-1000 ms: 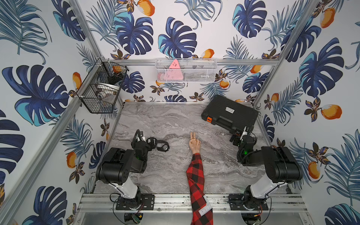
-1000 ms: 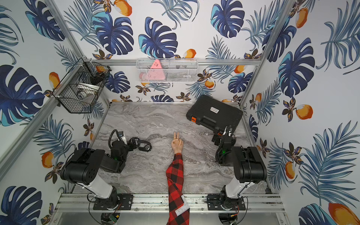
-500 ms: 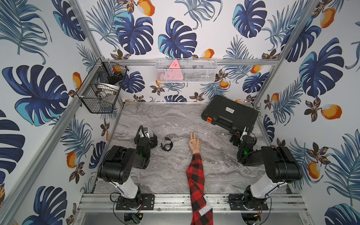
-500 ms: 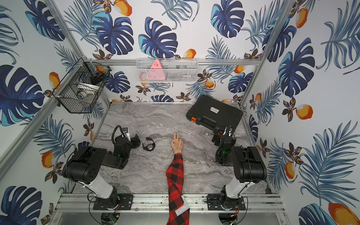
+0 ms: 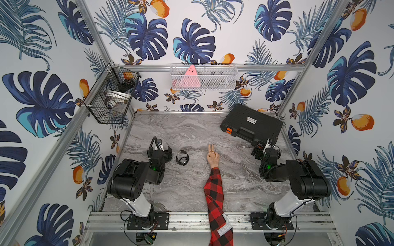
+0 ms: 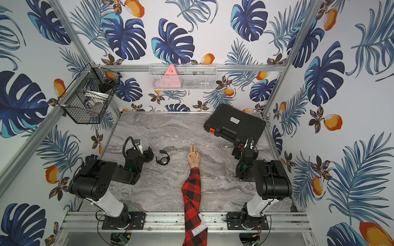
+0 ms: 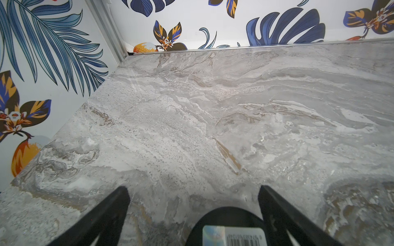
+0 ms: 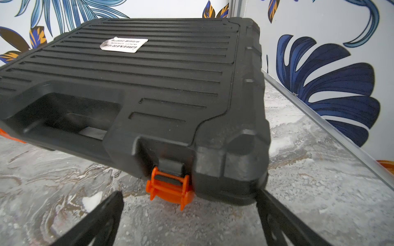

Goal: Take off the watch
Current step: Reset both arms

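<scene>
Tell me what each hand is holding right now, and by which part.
Nothing. The left hand and the right hand both stand open and empty; the watch lies loose on the table beside the left hand, untouched.

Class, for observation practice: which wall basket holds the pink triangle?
The white mesh basket, with the pink triangle inside; the black wire basket has none.

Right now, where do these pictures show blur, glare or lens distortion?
In both top views, light is even, shadows are faint and the watch is small but clear; in the left wrist view, the labelled black disc close to the lens looks soft; in the right wrist view, the black case bulges with wide-angle distortion.
</scene>
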Available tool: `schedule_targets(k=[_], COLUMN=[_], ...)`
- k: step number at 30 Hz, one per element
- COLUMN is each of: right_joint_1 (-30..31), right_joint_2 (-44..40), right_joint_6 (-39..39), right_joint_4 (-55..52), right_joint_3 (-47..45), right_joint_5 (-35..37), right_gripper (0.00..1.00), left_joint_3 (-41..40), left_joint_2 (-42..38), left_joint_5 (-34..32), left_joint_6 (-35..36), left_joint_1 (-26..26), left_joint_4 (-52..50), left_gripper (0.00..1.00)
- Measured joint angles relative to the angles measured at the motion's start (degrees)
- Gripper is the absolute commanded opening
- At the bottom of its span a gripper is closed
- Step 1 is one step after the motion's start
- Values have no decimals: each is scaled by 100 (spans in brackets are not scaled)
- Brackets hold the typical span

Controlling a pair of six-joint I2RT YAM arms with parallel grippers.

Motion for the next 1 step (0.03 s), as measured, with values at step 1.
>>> schedule_targets(k=[1], right_joint_1=[0], right_joint_2=[0], right_joint_6=[0], right_joint_4=[0], right_joint_3=[0], right_joint_5=[0], right_gripper=[100], left_joint_3=[-2], left_joint_2=[0], left_joint_5=[0], left_joint_6=[0], left_joint_1=[0], left_joint_4=[0], left_gripper=[99])
